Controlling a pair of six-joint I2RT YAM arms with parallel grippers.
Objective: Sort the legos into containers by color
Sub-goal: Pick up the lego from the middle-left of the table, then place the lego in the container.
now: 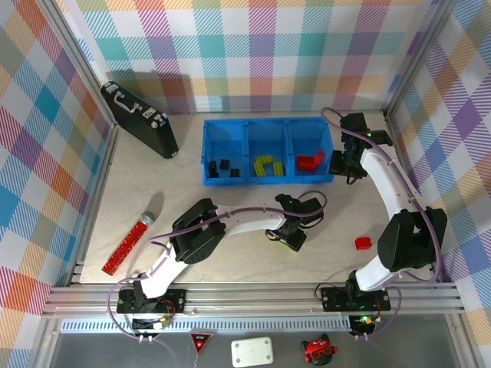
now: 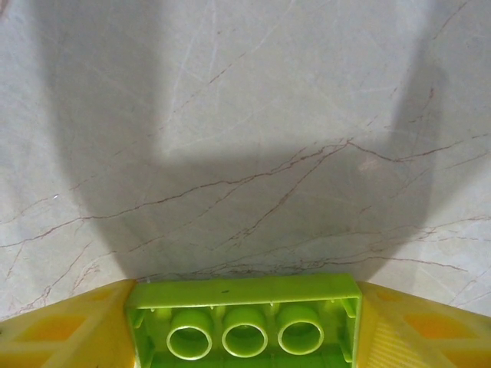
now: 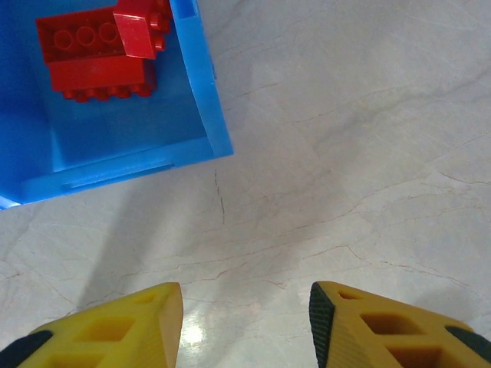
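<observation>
The blue three-part bin [image 1: 266, 181] sits at the table's back middle, with black legos [image 1: 222, 167] in its left compartment, lime legos [image 1: 268, 165] in the middle one and red legos [image 1: 311, 161] in the right one. My left gripper [image 1: 290, 239] is in front of the bin, shut on a lime green lego [image 2: 244, 322] held with its hollow underside toward the wrist camera, just above the table. A single red lego [image 1: 363, 244] lies on the table at the front right. My right gripper [image 1: 343, 165] hovers open and empty beside the bin's right end [image 3: 201, 84].
A black briefcase [image 1: 139, 119] leans at the back left. A red glitter tube [image 1: 128, 244] lies at the front left. Checked walls and metal frame rails enclose the table on three sides.
</observation>
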